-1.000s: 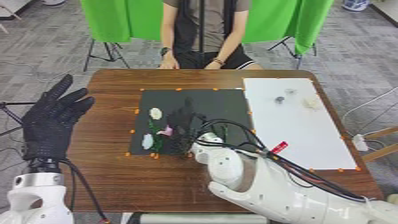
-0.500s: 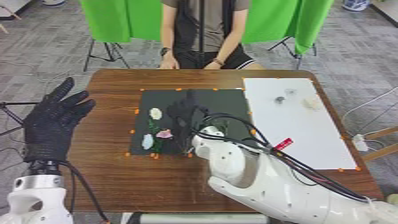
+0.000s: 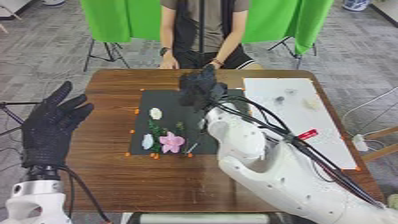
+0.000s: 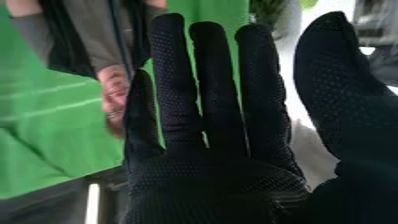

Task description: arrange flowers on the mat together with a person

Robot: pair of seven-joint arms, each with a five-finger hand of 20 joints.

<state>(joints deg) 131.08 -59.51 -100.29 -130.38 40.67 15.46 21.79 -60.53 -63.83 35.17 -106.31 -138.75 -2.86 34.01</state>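
Spreading straight and apart, the right hand's fingers hide part of the black mat's far edge. Left hand, fingers loosely apart, by the bench's left side. Pink flower on mat's near part; greenery beside it, outlines hard to make out.

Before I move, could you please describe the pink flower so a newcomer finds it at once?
On the brown table, find the black mat, left of the white sheet. The pink flower lies near the mat's edge closest to the robot. Spread pink petals set it apart from the two whitish oval flowers left of it.
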